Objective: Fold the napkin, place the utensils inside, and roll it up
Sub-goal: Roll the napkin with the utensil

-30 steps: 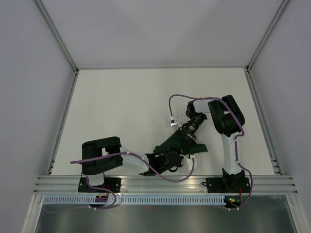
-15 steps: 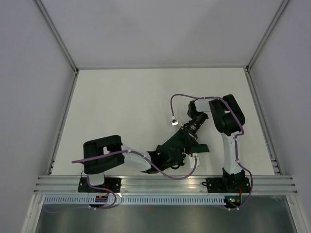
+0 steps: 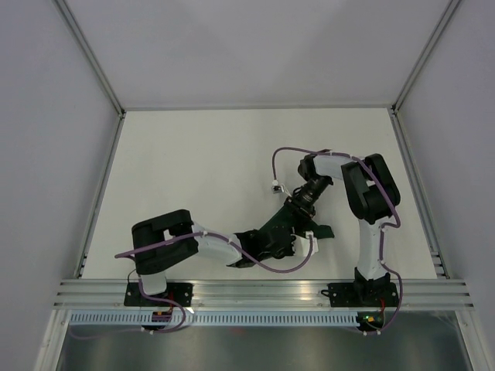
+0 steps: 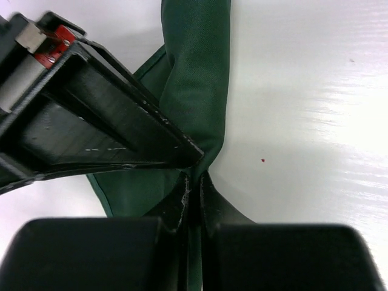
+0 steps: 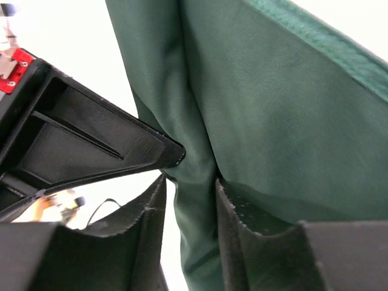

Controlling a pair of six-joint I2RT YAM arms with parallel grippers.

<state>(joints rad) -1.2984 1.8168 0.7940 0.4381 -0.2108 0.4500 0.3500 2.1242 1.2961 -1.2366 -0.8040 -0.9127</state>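
Note:
The dark green napkin (image 3: 278, 226) is bunched into a narrow twisted fold between my two grippers, near the table's front middle. My left gripper (image 3: 271, 243) (image 4: 194, 189) is shut on a thin ridge of the napkin (image 4: 200, 73). My right gripper (image 3: 297, 212) (image 5: 188, 197) reaches down from behind. Its jaws stand apart around a hanging fold of the napkin (image 5: 273, 103), with a gap of light beside one finger (image 5: 148, 209). The utensils are hidden from every view.
Each wrist view shows the other gripper's black body close by (image 4: 91, 121) (image 5: 91, 145). A purple cable with a small white connector (image 3: 276, 186) loops by the right arm. A metal rail (image 3: 263, 292) borders the white table (image 3: 201, 162) in front.
My left gripper has shut on the napkin and shifted slightly toward the right arm. My right gripper's jaws have spread apart and its arm has leaned further right.

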